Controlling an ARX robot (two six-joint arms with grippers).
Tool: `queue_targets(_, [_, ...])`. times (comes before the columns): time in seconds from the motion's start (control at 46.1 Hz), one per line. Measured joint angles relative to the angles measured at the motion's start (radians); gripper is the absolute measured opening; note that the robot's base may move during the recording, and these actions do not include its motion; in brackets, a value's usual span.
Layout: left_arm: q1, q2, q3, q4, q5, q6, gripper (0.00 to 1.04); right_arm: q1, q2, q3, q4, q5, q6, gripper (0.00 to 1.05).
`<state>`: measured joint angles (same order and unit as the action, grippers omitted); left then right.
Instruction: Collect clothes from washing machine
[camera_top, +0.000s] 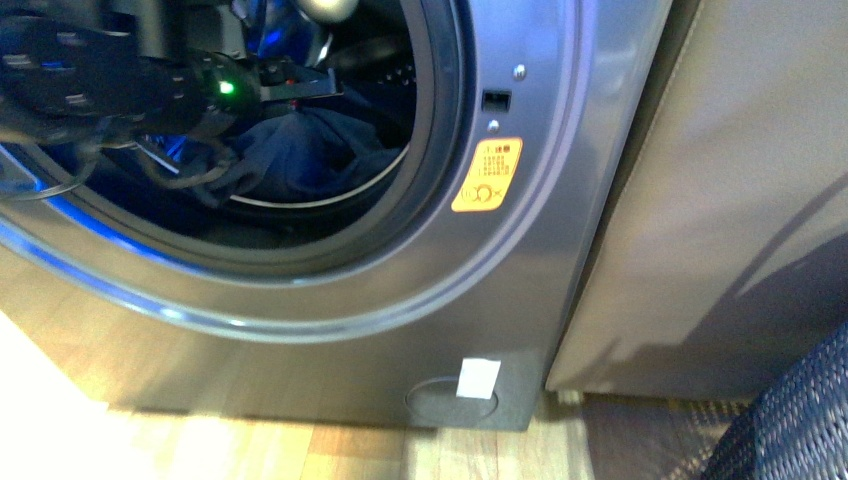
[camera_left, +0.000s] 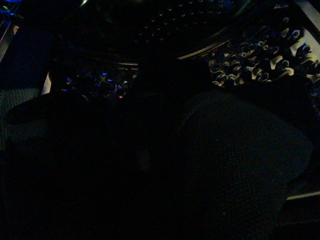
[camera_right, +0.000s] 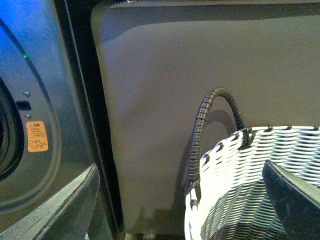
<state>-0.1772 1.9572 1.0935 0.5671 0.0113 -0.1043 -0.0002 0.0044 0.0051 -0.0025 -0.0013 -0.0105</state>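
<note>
In the washing machine (camera_top: 560, 200), the clothes (camera_top: 310, 150) are found just beneath the left gripper (camera_top: 300, 88), whose spread cannot be told

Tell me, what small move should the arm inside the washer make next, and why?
Probably lower the left gripper onto the clothes and close: the blue cloth lies just under it in the washing machine, grip unclear since that wrist view is dark.

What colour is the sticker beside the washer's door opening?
Orange, with dark print; the sticker shows best in the front view.
</note>
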Motion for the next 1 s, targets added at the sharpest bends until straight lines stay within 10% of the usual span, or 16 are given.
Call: queue_targets(0.997, [0.032, -0.700, -0.450, -0.097, 0.225, 0.066, 0.15, 0.000, 0.000, 0.000, 0.000, 0.000, 0.000, 0.97])
